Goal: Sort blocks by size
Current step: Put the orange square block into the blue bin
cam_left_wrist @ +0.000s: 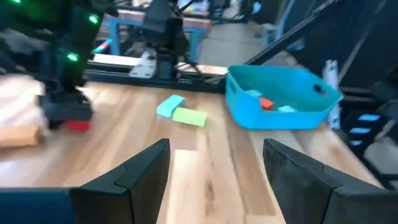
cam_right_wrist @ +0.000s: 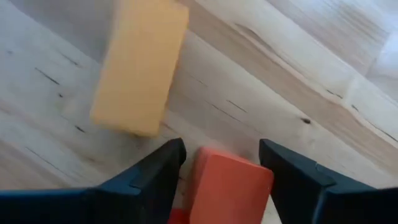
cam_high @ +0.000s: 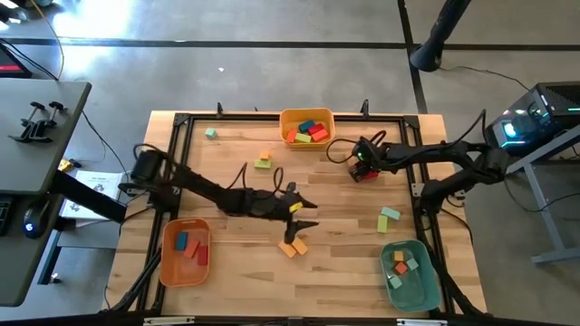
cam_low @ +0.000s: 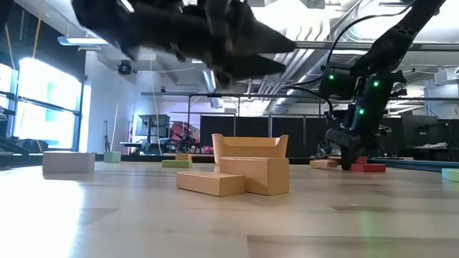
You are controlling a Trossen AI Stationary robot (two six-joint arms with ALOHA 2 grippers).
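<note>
Item: sorting table point(cam_high: 236, 272), as you are seeing it from above. Your right gripper point(cam_high: 362, 167) is hanging low over a red block point(cam_right_wrist: 227, 186) near the far side, jaws standing apart on either side of it and not clamped (a yellow block point(cam_right_wrist: 140, 68) is lying just beyond on the wood). Your left gripper point(cam_high: 304, 215) is reaching over mid-table, jaws apart and gripping nothing, with a small cluster of orange blocks point(cam_high: 292, 246) sitting just beside it. Other blocks are lying scattered: a yellow-green pair point(cam_high: 263, 161) toward the far side, a teal-and-green pair point(cam_high: 388, 218) toward the right, a lone pale green one point(cam_high: 210, 133) at the far left. Sorted pieces are resting in three bins: the far yellow bin point(cam_high: 306, 115), the near-left orange bin point(cam_high: 169, 272), and the near-right teal bin point(cam_high: 423, 282).
</note>
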